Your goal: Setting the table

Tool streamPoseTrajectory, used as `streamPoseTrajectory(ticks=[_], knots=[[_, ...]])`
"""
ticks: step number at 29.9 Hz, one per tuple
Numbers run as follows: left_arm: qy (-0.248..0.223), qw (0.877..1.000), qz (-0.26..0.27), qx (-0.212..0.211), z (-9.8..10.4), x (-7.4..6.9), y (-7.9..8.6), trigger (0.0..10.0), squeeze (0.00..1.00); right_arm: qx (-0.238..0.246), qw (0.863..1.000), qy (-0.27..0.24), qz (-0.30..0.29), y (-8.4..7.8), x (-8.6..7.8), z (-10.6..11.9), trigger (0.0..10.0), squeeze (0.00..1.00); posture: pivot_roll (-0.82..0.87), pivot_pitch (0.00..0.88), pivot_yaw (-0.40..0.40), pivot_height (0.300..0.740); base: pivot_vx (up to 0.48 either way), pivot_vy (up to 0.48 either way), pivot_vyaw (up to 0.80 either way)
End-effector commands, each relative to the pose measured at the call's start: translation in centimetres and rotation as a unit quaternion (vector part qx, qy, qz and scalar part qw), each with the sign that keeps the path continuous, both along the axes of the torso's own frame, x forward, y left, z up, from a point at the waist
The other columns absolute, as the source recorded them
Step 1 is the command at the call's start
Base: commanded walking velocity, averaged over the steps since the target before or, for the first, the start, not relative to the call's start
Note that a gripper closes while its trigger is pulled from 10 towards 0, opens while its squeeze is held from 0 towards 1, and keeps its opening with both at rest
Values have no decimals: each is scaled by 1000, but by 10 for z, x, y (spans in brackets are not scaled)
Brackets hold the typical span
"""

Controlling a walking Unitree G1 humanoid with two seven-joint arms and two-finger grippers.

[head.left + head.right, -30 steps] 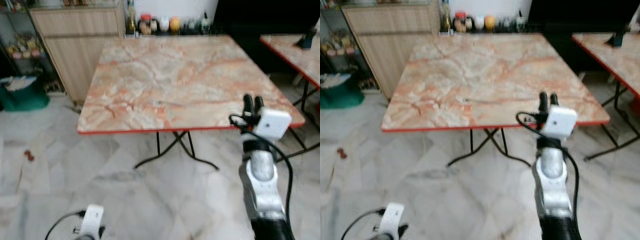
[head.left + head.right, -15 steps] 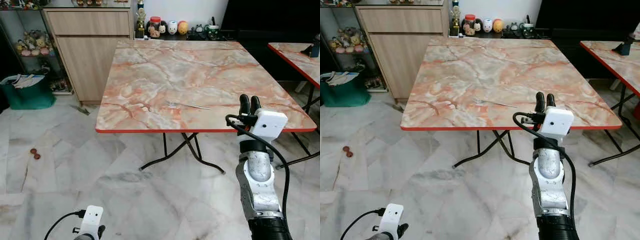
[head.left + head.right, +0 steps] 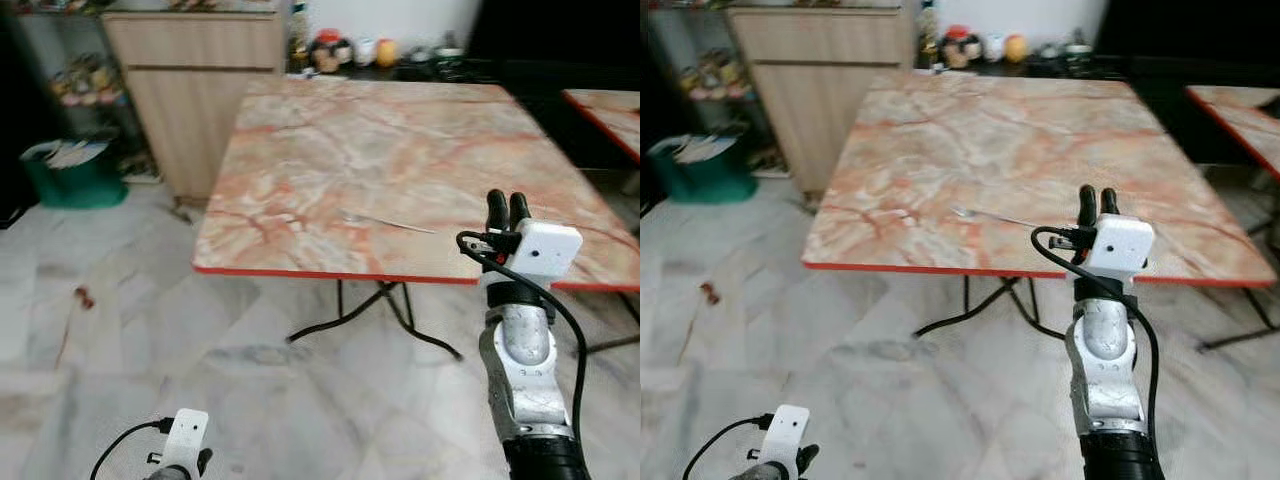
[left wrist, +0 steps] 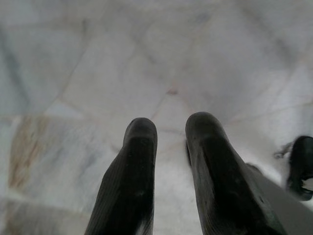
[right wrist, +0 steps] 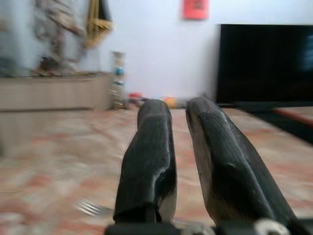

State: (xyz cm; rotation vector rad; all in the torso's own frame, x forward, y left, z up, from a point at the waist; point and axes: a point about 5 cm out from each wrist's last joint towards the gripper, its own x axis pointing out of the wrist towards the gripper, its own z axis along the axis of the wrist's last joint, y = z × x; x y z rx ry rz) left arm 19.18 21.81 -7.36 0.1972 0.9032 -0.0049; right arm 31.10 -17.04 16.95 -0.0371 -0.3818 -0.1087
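Fork (image 3: 388, 221) lay flat on the marble table (image 3: 330, 150) — thin, slippery, best pinched mid-handle; right gripper (image 3: 507, 204) slightly open, empty.

A home's dining room: a folding table (image 3: 400, 150) with a marbled orange top stands on a pale marble floor (image 3: 120, 340), with a wooden sideboard (image 3: 195, 90) just behind its far corner, jars and figurines (image 3: 345, 50) along its far edge, and a green basket (image 3: 75, 175) beside the sideboard
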Motion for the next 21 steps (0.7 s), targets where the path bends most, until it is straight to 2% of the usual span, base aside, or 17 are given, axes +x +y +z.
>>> streamPoseTrajectory(ticks=[1, 21], knots=[[-1, 1000, -3, -6, 1, 3, -5, 10000, 0, -4, 1000, 1, -19, -13, -2, 0, 10000, 0, 50, 0, -21, 727, 322, 0, 0], [0, 1000, -4, -5, 1, 4, -5, 10000, 0, 0, 1000, 4, -18, -14, -1, -1, 10000, 0, 51, 0, -22, 727, 325, 0, 0]])
